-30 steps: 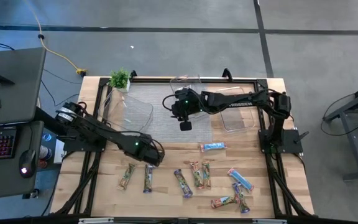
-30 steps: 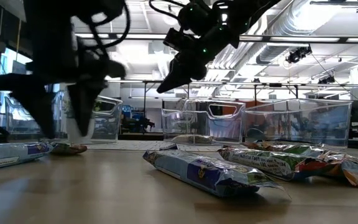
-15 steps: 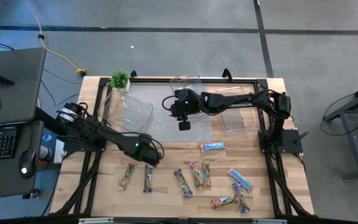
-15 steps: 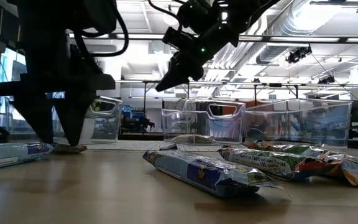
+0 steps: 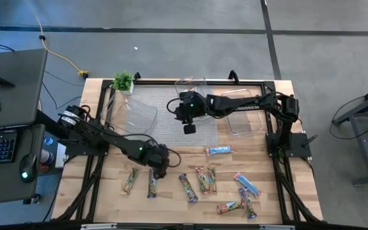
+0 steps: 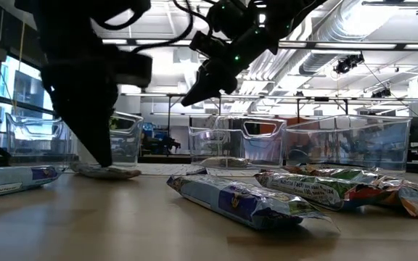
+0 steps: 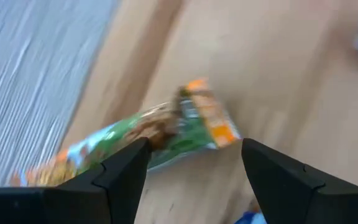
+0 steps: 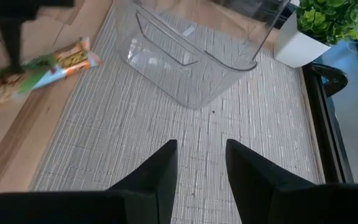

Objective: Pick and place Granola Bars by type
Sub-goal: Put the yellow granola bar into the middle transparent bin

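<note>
Green-wrapped, one granola bar [image 7: 148, 134] is straddled on the wood at the mat's six o'clock by the part-open left gripper [image 7: 191, 165], while the right gripper [image 8: 201, 163], part-open and empty, hovers above the mat, every visible bar being unsorted.

Green granola bar [image 7: 154, 134] smearing with motion blur in left wrist view, wrapper print illegible. Left gripper [image 6: 96, 156] showing only as dark silhouette in low view, fingertips indistinct.
</note>
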You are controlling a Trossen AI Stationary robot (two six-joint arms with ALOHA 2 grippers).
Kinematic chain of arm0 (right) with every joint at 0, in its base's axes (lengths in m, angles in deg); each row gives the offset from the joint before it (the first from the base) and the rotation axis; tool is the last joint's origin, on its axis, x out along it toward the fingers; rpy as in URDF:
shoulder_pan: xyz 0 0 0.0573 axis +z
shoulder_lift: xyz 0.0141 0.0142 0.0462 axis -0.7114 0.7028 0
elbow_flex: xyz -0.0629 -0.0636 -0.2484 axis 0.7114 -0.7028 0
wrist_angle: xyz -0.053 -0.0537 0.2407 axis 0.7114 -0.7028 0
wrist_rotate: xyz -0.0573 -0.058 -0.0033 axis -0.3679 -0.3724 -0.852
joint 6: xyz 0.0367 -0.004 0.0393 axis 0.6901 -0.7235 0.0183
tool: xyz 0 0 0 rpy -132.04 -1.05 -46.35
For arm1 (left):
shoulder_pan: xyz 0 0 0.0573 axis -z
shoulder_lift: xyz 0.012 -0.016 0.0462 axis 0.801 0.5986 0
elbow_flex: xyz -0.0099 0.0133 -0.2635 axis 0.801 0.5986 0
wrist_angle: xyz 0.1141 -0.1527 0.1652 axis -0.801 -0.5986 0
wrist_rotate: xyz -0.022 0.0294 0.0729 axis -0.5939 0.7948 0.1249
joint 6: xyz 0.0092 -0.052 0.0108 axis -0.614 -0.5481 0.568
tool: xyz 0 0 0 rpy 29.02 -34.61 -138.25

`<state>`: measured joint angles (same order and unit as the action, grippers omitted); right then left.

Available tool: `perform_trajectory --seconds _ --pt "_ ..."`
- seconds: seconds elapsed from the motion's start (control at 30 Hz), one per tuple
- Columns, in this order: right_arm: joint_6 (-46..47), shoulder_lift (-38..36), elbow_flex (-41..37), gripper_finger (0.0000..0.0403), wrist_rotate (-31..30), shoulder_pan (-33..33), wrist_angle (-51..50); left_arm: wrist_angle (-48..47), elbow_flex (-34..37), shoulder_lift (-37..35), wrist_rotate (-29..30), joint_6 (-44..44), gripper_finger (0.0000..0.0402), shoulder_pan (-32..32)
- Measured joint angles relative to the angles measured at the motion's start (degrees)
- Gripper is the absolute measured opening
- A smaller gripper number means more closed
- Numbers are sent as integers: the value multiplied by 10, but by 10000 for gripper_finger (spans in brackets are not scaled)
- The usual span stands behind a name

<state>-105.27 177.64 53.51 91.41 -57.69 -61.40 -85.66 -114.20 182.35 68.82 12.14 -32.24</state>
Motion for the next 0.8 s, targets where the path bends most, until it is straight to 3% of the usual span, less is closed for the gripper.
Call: perform_trajectory --seconds 0.17,0.33,0.5,0.8 --pt "1 0 0 119 0 0 11 5 -23 0 4 134 252 0" --pt "3 0 0 119 0 1 6 -78 -70 0 51 283 252 0" --pt "13 0 0 119 -17 6 -24 -100 -65 -1 11 345 252 -19" --pt "13 0 0 119 -139 20 -92 -44 7 -1 -30 409 252 -77"
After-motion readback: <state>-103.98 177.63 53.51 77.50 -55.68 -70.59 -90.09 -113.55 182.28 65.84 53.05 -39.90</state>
